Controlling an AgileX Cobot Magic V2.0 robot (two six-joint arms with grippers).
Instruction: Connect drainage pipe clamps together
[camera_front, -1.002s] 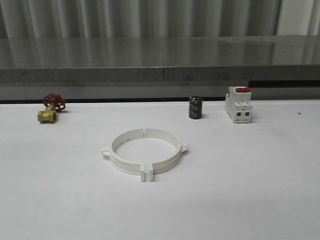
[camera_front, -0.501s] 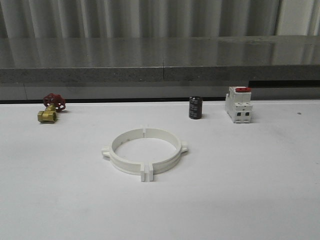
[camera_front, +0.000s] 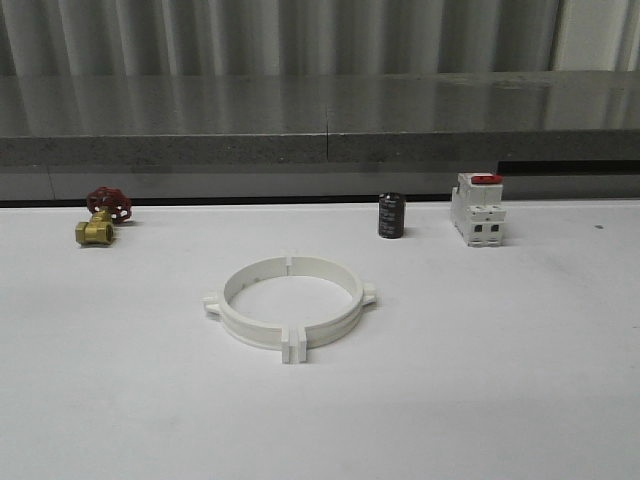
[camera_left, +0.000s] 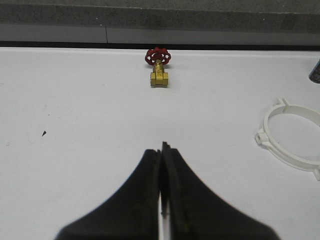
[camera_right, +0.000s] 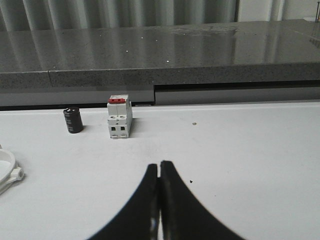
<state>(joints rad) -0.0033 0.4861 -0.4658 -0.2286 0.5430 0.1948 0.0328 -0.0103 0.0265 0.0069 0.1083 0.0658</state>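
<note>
Two white plastic drainage pipe clamps (camera_front: 289, 310) joined into a smooth ring, flanges touching; cut off in wrist views. Left gripper (camera_left: 161, 165) and right gripper (camera_right: 159, 175) pressed together, empty.

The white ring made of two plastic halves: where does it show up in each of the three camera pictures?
Front view: the white ring lies mid-table, nearer the camera than the other objects.
Left wrist view: it sits at the right edge, cut off.
Right wrist view: a sliver shows at the lower left edge.
Shared landmark: the black cylinder, at the table's back behind the ring.
</note>
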